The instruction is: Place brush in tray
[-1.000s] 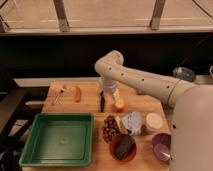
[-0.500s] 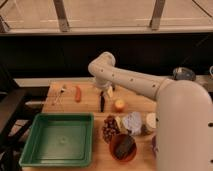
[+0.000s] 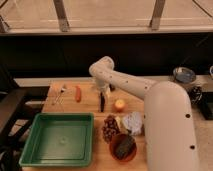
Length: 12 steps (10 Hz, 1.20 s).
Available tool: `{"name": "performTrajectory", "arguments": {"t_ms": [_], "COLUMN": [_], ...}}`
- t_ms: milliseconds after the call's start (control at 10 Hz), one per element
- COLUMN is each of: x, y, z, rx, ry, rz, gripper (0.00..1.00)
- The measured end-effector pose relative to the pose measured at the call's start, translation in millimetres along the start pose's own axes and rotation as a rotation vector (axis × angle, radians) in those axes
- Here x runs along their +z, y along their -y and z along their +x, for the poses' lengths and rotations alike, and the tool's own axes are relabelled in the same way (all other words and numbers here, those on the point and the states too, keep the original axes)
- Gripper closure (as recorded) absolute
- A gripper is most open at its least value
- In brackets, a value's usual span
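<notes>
Since a second ago the robot's white body (image 3: 170,125) has come further in over the right side of the table (image 3: 75,107) and now hides what stands there. Over the last half second the arm's elbow (image 3: 102,67) has edged a little to the right, while the brush (image 3: 102,103) has hardly shifted.

The gripper (image 3: 102,94) hangs straight down from the elbow, at the far middle of the table, right over the top end of the brush. The brush shows as a thin dark bar running from just under the gripper toward the near side. I cannot tell whether the gripper is clamped on it, but the brush is still lying on the wood.

An orange stick (image 3: 78,93) lies just left of the brush, with a small metal utensil (image 3: 61,92) further left. A round yellow fruit (image 3: 119,105) sits just right of the brush. The tray (image 3: 60,140) is at the near left, well apart from the brush, and nothing is visible in it.

I judge the step in hand to be the approach, with the gripper coming down to the brush, so the task is at an early stage. The next move calls for a sure hold and a rise high enough to clear the tray rim. A carry near and left should follow, passing over the stick without knocking it, then a release over the tray floor.
</notes>
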State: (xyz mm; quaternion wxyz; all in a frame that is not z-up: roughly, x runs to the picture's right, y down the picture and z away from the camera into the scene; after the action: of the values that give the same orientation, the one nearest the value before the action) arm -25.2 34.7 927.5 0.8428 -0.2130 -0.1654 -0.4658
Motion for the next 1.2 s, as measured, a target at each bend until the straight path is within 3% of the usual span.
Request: {"name": "performTrajectory", "arguments": {"t_ms": [500,700,1000,1200], "x": [45,53,53,51], "y": [-2,-6,-6,-6], "z": [-1,-4,-6,-6], "rx": [0.012,0.006,0.004,0.004], "ry": [0.111,0.144,0.148,0.148], "rz": [-0.024,-0.027,-0.024,-0.023], "gripper": [0.31,0.48,0.79,0.82]}}
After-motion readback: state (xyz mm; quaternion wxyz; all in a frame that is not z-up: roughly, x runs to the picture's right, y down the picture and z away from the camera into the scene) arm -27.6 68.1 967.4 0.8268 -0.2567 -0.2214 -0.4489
